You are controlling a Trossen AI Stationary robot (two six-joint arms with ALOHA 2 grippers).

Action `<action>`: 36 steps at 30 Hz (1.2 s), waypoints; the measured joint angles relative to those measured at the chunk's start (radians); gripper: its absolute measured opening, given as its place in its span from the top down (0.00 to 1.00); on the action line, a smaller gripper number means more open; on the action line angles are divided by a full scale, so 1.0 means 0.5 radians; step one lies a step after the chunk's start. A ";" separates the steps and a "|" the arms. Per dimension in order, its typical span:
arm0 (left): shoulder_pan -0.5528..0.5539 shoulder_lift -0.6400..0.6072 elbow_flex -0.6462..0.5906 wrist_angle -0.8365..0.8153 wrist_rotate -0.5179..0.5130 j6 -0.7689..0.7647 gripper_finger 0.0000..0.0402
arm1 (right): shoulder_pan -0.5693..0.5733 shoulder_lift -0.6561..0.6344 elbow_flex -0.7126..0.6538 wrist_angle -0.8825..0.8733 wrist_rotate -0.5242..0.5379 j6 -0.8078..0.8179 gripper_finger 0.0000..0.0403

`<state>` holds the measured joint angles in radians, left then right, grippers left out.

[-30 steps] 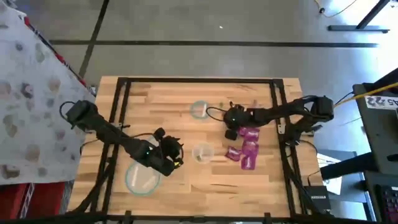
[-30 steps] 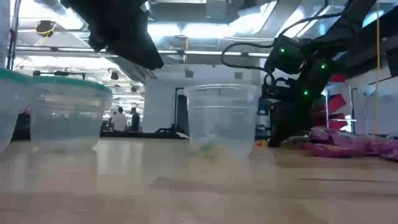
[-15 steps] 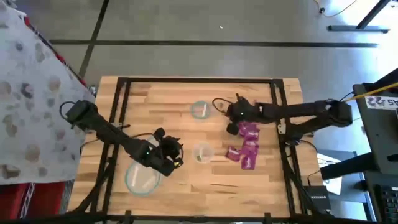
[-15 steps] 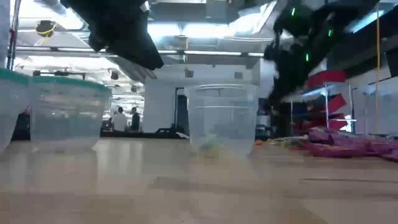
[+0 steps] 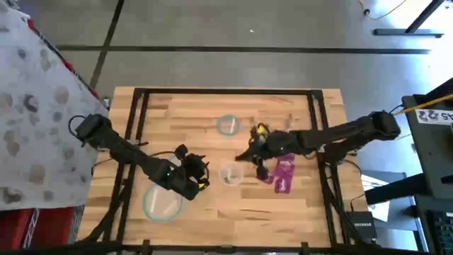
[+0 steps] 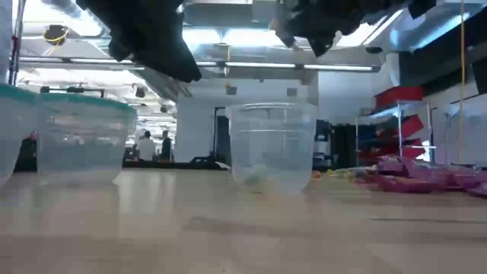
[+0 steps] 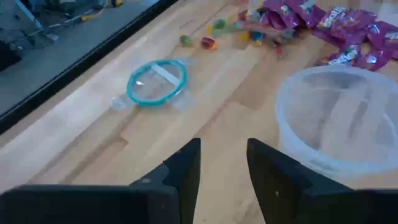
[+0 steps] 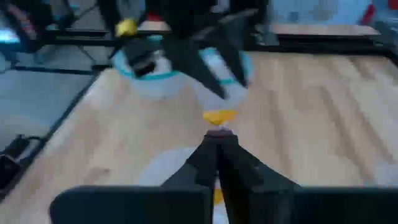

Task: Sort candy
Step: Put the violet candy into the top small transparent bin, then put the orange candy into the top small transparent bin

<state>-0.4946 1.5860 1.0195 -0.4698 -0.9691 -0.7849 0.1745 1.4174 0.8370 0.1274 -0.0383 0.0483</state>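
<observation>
Magenta candy packets point(image 5: 284, 168) lie in a heap right of the table's middle, also seen in the left wrist view as packets point(image 7: 336, 25). Small loose sweets point(image 7: 205, 42) lie beside them. A clear cup point(image 5: 230, 173) stands at mid-table with a greenish piece point(image 6: 259, 179) at its bottom. My right gripper point(image 5: 242, 156) hovers just right of the cup, shut on a small orange candy point(image 8: 217, 116). My left gripper point(image 5: 202, 173) hangs open left of the cup point(image 7: 336, 118), nothing between its fingers point(image 7: 186, 165). My right gripper pinches the small orange candy point(image 8: 217, 118) between the very ends of its two fingers. The fingers slant down, coming from the table's right. The candy is lifted clear of the table and sticks out beyond the fingertips.
A small teal-rimmed bowl point(image 5: 227, 125) sits toward the far edge. A larger teal-rimmed bowl point(image 5: 161, 203) stands near the left front, under my left arm. Black frame bars point(image 5: 134, 142) run along both sides of the table.
My right gripper has risen from the far side of the candy heap. It has swung toward the table's left and near edge, ending beside the clear cup, and has tipped up toward level. My left arm has kept still.
</observation>
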 joint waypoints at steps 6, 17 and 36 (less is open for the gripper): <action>0.000 0.000 0.000 0.017 -0.002 0.000 0.71 | 0.063 0.308 0.114 -0.002 0.000 -0.022 1.00; -0.004 0.000 0.001 0.025 0.000 0.004 0.71 | 0.056 0.395 0.133 -0.054 0.045 -0.025 0.71; 0.011 0.001 0.001 0.022 0.000 0.014 0.71 | -0.142 -0.160 0.304 -1.119 1.081 -0.204 0.51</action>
<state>-0.4892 1.5864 1.0199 -0.4591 -0.9691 -0.7776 0.1036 1.3376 0.9891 -0.4322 0.5024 -0.0540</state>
